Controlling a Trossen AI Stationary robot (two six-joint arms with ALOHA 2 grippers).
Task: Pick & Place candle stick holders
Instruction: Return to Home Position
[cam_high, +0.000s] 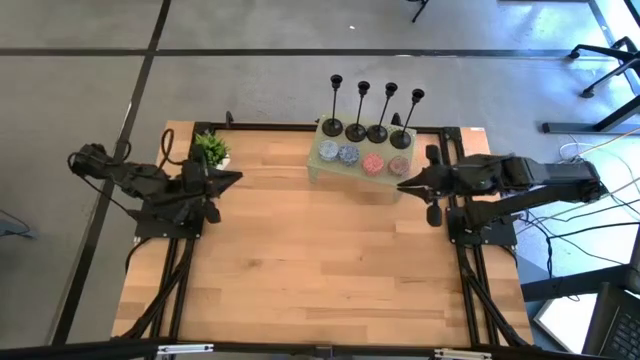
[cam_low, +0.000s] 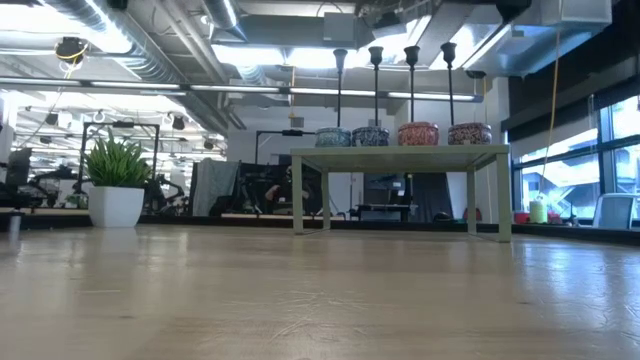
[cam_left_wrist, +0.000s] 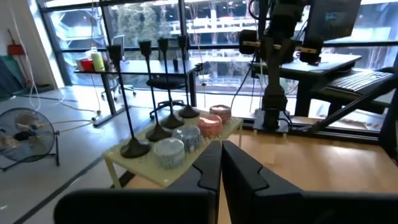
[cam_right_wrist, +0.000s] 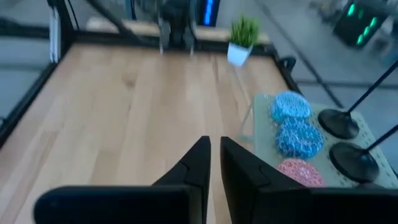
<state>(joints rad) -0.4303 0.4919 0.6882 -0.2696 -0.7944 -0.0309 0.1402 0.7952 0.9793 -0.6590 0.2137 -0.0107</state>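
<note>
High view has all four candle stick holders (cam_high: 356, 131) upright along the back edge of the shelf (cam_high: 314, 165), a candle (cam_high: 348, 155) before each, and my left fingers (cam_high: 232, 179) and right fingers (cam_high: 404, 184) closed on nothing, so I judge the placing finished.

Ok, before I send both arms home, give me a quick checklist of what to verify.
1. Four candle stick holders upright in a row on the shelf: ok.
2. Four candles, one in front of each holder: ok.
3. Left gripper empty and shut, beside the plant: ok.
4. Right gripper empty and shut: ok.
5. Right gripper clear of the shelf: ok, but close to its right end.
</note>
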